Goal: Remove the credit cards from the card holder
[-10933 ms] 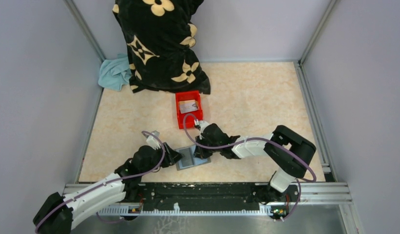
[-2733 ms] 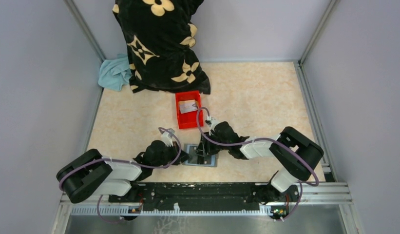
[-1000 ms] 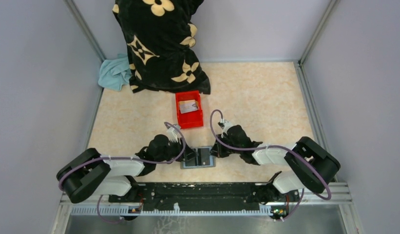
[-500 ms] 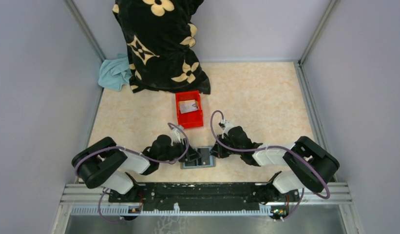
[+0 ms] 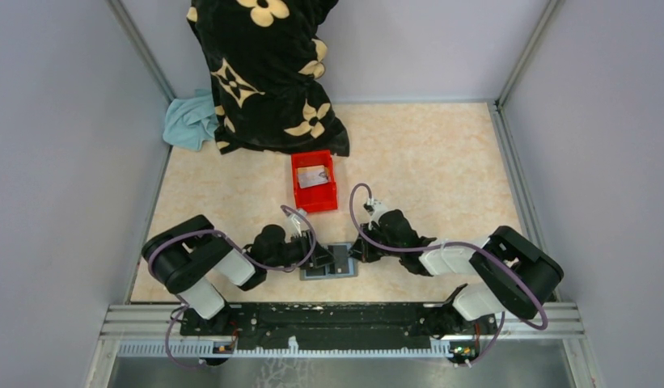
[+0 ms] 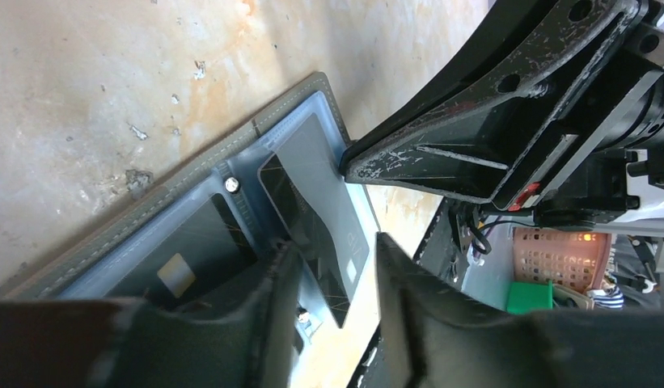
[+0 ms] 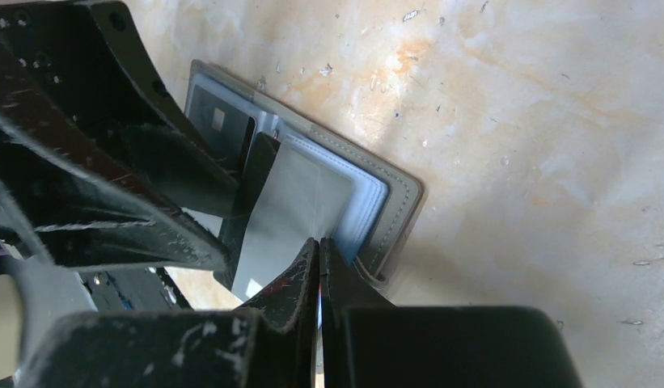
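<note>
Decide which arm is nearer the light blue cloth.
Left. The left arm lies toward the near edge from the cloth, slightly right; the right arm sits farther right, past the card holder.

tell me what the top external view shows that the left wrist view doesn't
Only the top external view shows the red bin with a pale card in it, the black floral fabric and the light blue cloth. Only the left wrist view shows blue-grey pockets inside the card holder: a dark card sticks out of one, a chip card sits in another. Both show the card holder open on the table, with the left gripper and right gripper at it.
</note>
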Robot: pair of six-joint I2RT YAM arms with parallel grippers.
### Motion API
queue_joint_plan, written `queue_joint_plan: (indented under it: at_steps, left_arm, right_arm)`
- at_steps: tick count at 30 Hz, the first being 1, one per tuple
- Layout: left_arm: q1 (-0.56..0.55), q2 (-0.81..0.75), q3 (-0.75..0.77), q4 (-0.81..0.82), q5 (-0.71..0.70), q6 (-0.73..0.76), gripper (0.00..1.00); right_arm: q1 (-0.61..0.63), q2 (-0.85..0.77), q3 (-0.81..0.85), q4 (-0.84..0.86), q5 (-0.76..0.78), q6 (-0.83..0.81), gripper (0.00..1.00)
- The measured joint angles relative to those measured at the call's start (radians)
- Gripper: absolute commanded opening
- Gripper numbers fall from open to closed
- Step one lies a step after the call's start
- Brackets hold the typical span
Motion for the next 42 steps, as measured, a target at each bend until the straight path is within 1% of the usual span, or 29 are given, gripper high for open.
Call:
queue_joint_plan:
  at_steps: [1,2,7,13,16,25,28,32,37,42]
  left_arm:
    - [0.000,0.009,-0.002,0.012,0.003,-0.010,0.29]
    - [0.000,0.019,-0.006,0.027,0.006,-0.016,0.26]
    - [0.000,0.086,-0.024,0.094,0.024,-0.054,0.19]
    - [0.000,0.114,-0.044,0.154,0.023,-0.092,0.03]
    - [0.003,0.115,-0.051,0.170,0.023,-0.101,0.00]
    - [0.009,0.097,-0.056,0.158,0.027,-0.088,0.00]
    - [0.012,0.051,-0.059,0.115,0.026,-0.067,0.00]
    - [0.021,-0.044,-0.062,0.013,0.024,-0.031,0.00]
    - [0.051,-0.200,-0.049,-0.196,0.012,0.046,0.00]
    - [0.117,-0.327,-0.032,-0.382,0.010,0.127,0.00]
  right_arm:
    - [0.000,0.000,0.000,0.000,0.000,0.000,0.00]
    - [0.000,0.000,0.000,0.000,0.000,0.000,0.00]
    - [0.000,0.006,0.000,0.010,0.000,0.000,0.00]
    - [-0.001,0.009,0.000,0.014,-0.003,0.001,0.00]
    - [-0.001,0.012,0.000,0.021,-0.005,0.001,0.00]
    - [-0.008,0.029,0.000,0.045,-0.011,0.009,0.00]
    - [-0.013,0.035,0.000,0.051,-0.017,0.014,0.00]
    - [-0.019,0.045,0.000,0.065,-0.024,0.017,0.00]
    - [-0.024,0.063,0.000,0.092,-0.031,0.019,0.00]
    - [-0.027,0.084,0.002,0.119,-0.037,0.019,0.00]
